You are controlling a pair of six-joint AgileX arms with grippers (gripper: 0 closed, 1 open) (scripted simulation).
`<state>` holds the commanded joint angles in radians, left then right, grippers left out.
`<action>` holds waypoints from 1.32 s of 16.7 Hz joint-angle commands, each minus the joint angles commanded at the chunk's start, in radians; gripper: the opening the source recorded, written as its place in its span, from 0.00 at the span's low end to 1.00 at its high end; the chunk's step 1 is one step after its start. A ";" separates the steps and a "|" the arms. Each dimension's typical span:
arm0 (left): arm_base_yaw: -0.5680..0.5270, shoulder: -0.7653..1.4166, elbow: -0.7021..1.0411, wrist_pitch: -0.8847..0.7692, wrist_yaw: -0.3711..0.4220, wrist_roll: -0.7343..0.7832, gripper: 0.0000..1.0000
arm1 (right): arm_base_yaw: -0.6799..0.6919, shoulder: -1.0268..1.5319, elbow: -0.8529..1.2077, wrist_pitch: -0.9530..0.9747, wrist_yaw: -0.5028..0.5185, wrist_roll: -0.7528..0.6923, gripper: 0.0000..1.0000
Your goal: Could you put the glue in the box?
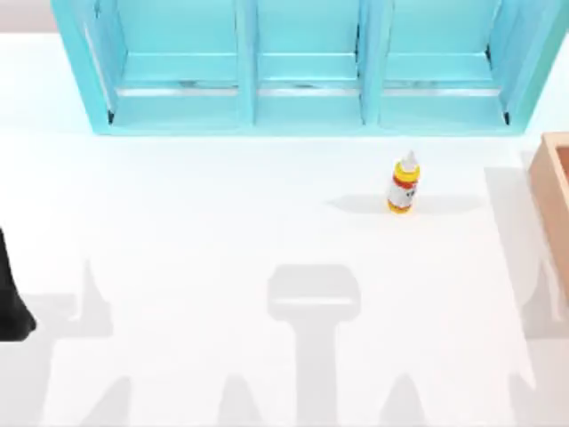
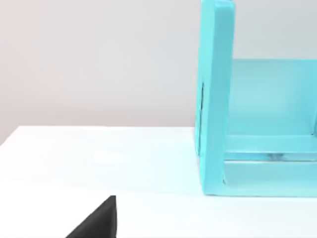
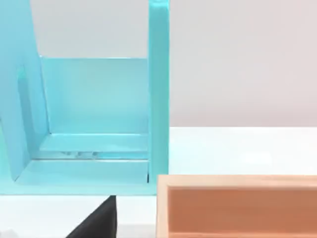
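Glue [image 1: 404, 183] upright on white tabletop [image 1: 222, 222], untouched.
Box [image 1: 553, 191] at right edge (well apart); cyan shelf [image 1: 302, 67] behind; left arm [image 1: 11, 298] parked left, claw states indeterminable.

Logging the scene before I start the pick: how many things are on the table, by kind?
Glue bottle: 1, upright, right of centre
Tan box: 1, at the right edge
Cyan shelf unit: 1, along the back
Total: 3
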<state>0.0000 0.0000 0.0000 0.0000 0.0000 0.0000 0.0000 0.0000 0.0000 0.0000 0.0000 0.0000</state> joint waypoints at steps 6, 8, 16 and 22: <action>0.000 0.000 0.000 0.000 0.000 0.000 1.00 | -0.028 0.096 0.090 -0.061 -0.046 -0.087 1.00; 0.000 0.000 0.000 0.000 0.000 0.000 1.00 | -0.050 0.201 0.183 -0.122 -0.097 -0.174 1.00; 0.000 0.000 0.000 0.000 0.000 0.000 1.00 | -0.099 0.911 0.757 -0.472 -0.438 -0.726 1.00; 0.000 0.000 0.000 0.000 0.000 0.000 1.00 | -0.090 1.576 1.221 -0.735 -0.734 -1.219 1.00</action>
<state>0.0000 0.0000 0.0000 0.0000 0.0000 0.0000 -0.0904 1.5761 1.2215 -0.7346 -0.7344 -1.2186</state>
